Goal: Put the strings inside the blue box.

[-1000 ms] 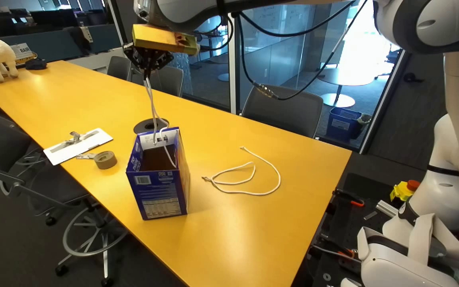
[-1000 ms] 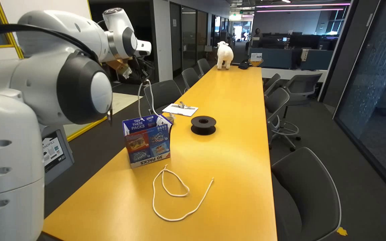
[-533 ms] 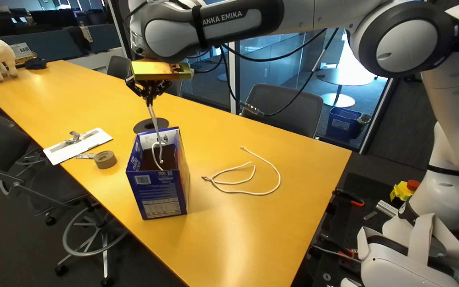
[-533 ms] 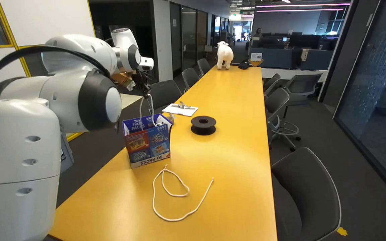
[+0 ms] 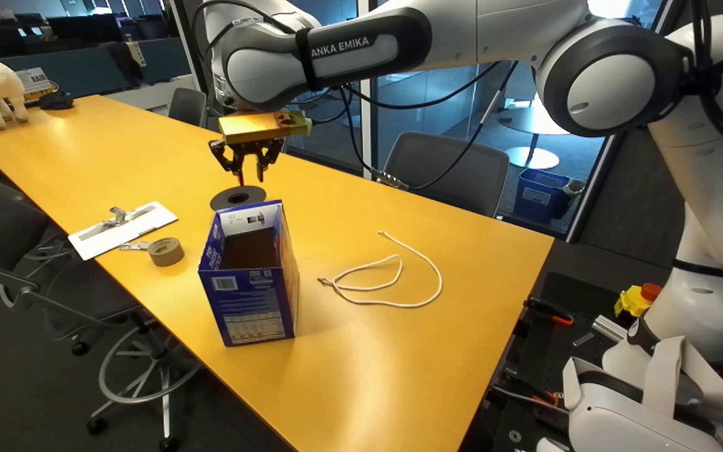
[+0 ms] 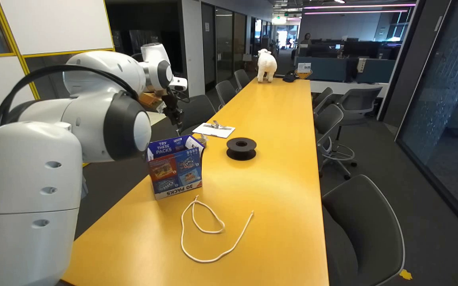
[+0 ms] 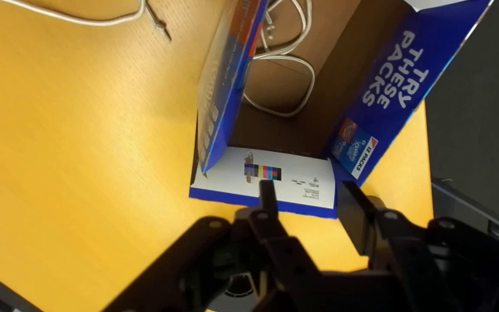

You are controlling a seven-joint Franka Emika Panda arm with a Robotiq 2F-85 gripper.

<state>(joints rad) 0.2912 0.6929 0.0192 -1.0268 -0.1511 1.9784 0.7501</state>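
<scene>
Standing upright for loading, the box (image 5: 251, 307) holds string (image 7: 275, 55), apparently whole; your gripper (image 5: 251, 178), jaws apart, leaves it loose.

Blue box (image 5: 248, 304), upright, open, white string (image 7: 273, 55) looped inside, seemingly on its floor, second string (image 5: 368, 289) nearby
</scene>
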